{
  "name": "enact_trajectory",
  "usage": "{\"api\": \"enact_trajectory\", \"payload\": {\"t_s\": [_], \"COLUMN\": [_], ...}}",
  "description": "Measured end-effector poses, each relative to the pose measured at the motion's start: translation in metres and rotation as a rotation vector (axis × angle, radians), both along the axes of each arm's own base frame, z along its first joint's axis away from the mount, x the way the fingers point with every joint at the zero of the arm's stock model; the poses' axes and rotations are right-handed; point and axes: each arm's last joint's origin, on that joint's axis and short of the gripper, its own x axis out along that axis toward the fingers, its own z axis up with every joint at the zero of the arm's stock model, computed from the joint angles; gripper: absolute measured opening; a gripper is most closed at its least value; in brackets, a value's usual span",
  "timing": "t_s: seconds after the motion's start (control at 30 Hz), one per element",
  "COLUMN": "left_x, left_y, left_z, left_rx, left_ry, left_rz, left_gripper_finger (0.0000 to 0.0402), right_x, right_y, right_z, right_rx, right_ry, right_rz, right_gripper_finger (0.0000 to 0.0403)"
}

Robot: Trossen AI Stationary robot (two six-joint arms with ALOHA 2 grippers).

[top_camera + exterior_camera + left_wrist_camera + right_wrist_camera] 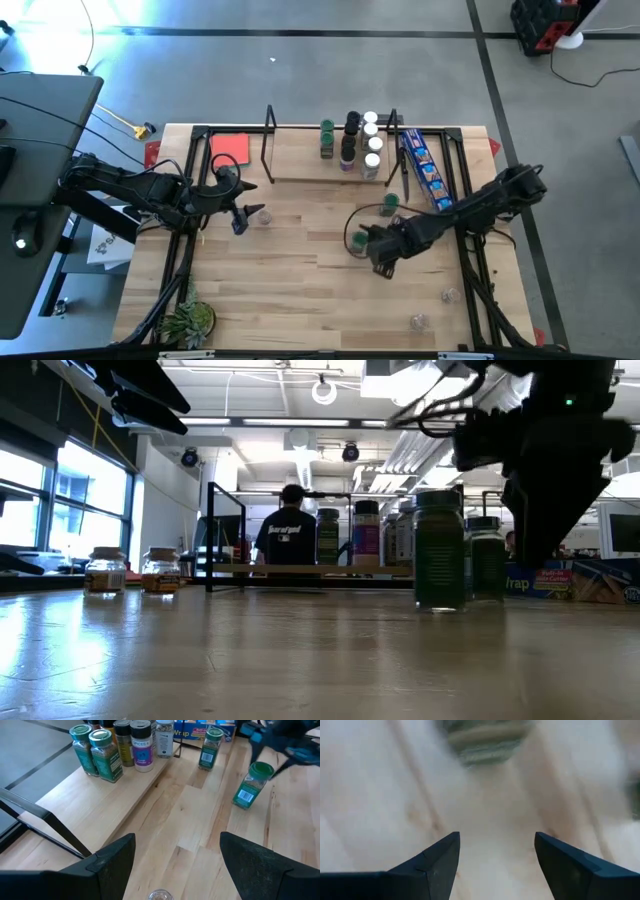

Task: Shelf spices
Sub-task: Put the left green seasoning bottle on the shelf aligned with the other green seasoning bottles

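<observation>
The shelf (300, 165) stands at the table's far side with several spice jars on its right part (350, 140) (120, 747), with green, black and white lids. Two green-lidded jars stand upright on the table: one (390, 204) (210, 747) near the shelf, the other (358, 240) (252, 785) (438, 550) nearer the middle. My right gripper (380, 256) (495, 855) hangs open, pointing down, just beside and above the nearer jar (485, 740), touching nothing. My left gripper (243, 216) (177, 855) waits open at the table's left, with a small clear jar (263, 213) (160, 895) close to it.
A long blue box of wrap (425, 170) lies right of the shelf and a red card (228, 147) left of it. Two small clear jars (450, 295) (418, 321) stand near the front right. A plant (190, 320) sits at the front left. A person shows beyond the table (290, 530).
</observation>
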Motion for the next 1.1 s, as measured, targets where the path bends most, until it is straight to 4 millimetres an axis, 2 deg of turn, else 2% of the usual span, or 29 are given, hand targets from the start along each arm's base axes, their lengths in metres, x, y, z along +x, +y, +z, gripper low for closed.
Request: {"api": "enact_trajectory", "payload": {"t_s": [0.1, 0.27, 0.37, 0.43, 0.53, 0.63, 0.73, 0.83, 0.97, 1.1], "left_x": [0.000, 0.000, 0.001, 0.001, 0.001, 0.001, 0.001, 0.001, 0.001, 0.001], "left_y": [0.000, 0.000, 0.000, -0.001, -0.001, -0.001, -0.001, -0.001, -0.001, -0.001], "left_z": [0.000, 0.000, 0.001, 0.001, 0.001, 0.001, 0.001, 0.001, 0.001, 0.001], "left_rx": [-0.003, -0.007, -0.009, -0.011, -0.011, -0.011, -0.012, -0.016, -0.016, -0.016], "left_ry": [0.000, -0.001, -0.010, -0.017, -0.017, -0.017, -0.015, -0.014, -0.013, -0.013], "left_rz": [-0.002, -0.006, -0.006, -0.006, -0.007, -0.007, -0.008, -0.014, -0.015, -0.015], "left_gripper_finger": [0.0286, 0.0286, 0.0286, 0.0286, 0.0286, 0.0286, 0.0286, 0.0286, 0.0286, 0.0286], "right_x": [0.004, 0.014, 0.019, 0.020, 0.025, 0.032, 0.041, 0.051, 0.058, 0.059], "right_y": [0.010, 0.022, 0.019, 0.011, -0.001, -0.011, -0.015, -0.011, 0.003, 0.015], "right_z": [0.009, 0.042, 0.061, 0.064, 0.057, 0.039, 0.024, 0.017, 0.021, 0.037], "right_rx": [0.002, -0.081, -0.189, -0.264, -0.291, -0.267, -0.264, -0.211, -0.098, -0.070], "right_ry": [-0.011, -0.084, -0.084, -0.031, 0.052, 0.109, 0.127, 0.066, -0.050, -0.054], "right_rz": [0.056, 0.185, 0.311, 0.379, 0.505, 0.611, 0.633, 0.636, 0.625, 0.586], "right_gripper_finger": [0.0252, 0.0252, 0.0252, 0.0252, 0.0252, 0.0252, 0.0252, 0.0252, 0.0252, 0.0252]}}
